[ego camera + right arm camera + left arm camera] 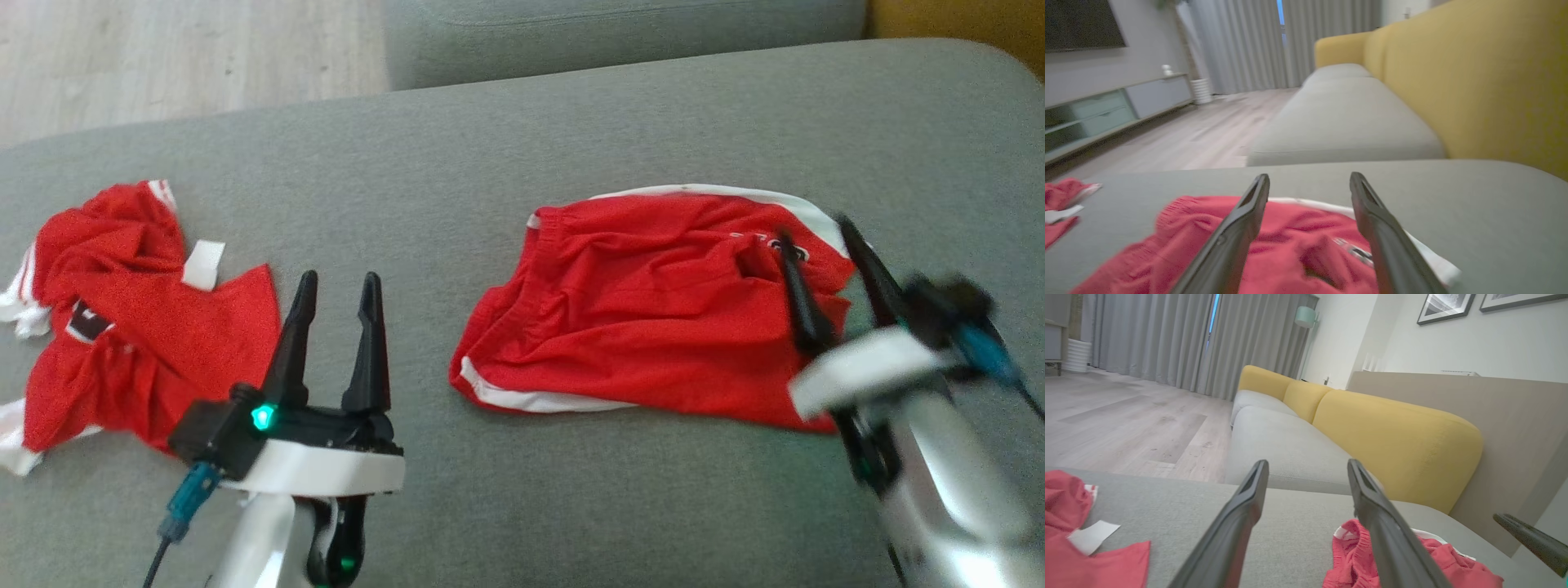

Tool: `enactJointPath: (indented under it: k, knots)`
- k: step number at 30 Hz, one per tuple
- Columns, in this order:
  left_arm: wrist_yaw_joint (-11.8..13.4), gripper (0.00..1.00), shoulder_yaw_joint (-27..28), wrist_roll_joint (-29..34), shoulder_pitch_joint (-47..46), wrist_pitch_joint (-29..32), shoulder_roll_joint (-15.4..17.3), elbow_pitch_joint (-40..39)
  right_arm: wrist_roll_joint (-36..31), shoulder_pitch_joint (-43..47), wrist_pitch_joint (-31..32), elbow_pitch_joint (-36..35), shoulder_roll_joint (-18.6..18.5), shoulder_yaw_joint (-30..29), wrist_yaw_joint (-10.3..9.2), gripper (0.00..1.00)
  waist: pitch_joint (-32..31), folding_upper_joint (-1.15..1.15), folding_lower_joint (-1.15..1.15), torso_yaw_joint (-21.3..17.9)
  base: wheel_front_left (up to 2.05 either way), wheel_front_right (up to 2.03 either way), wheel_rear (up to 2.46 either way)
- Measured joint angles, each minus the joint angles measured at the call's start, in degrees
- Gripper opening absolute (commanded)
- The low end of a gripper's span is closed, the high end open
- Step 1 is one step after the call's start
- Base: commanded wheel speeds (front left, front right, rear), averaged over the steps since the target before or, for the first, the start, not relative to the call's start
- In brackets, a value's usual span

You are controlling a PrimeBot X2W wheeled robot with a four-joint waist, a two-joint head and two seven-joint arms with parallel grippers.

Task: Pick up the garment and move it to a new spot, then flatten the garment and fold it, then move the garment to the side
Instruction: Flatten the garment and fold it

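R tool (812,229) splayed over red shorts (645,327); L tool (340,278) splayed.

Left gripper (340,282): two dark fingers spread wide, tips pointing up the head view, sharp in frame. Green light (261,417) glows on the housing below its left finger, with the white wrist (326,472) under that. Right gripper (815,233): fingers parted as well, leaning up and left from its pale forearm (955,490). It is blurred from moving, and the tilt is steep. In both wrist views the finger pairs stand well apart.
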Motion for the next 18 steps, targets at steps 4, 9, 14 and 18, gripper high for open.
enactJointPath:
  k: [4, 9, 14, 18]
  knots:
    - [0.0, 1.0, -1.4, 0.0, 0.0, 0.0, 0.0, 0.0, -6.9, 11.8, 0.0, -5.2, 3.4, -13.3, 0.0, 1.0, -0.2, 0.0, 0.0, -1.5, 0.0, 0.0, 0.0]
    - [0.0, 1.0, -3.0, 0.9, 0.0, 0.0, 0.0, 1.1, -11.0, 20.3, 0.0, -8.4, 8.3, -16.3, 0.0, 1.0, 0.5, 0.0, 0.0, -2.5, 0.0, 0.0, 0.0]
    - [0.0, 1.0, -6.6, 0.9, -0.5, 0.0, 1.2, 3.3, -11.8, 19.6, 0.0, -10.9, 8.7, -17.4, 0.0, 1.0, 1.4, 0.0, 0.01, -3.1, 0.0, 0.0, 0.0]
    - [0.0, 1.0, -13.8, 0.9, -2.4, 0.3, 4.7, 9.5, -11.8, 18.9, 0.0, -11.2, 9.0, -17.7, 0.0, 1.0, 1.7, 0.0, 0.01, -3.3, 0.0, 0.0, 0.0]
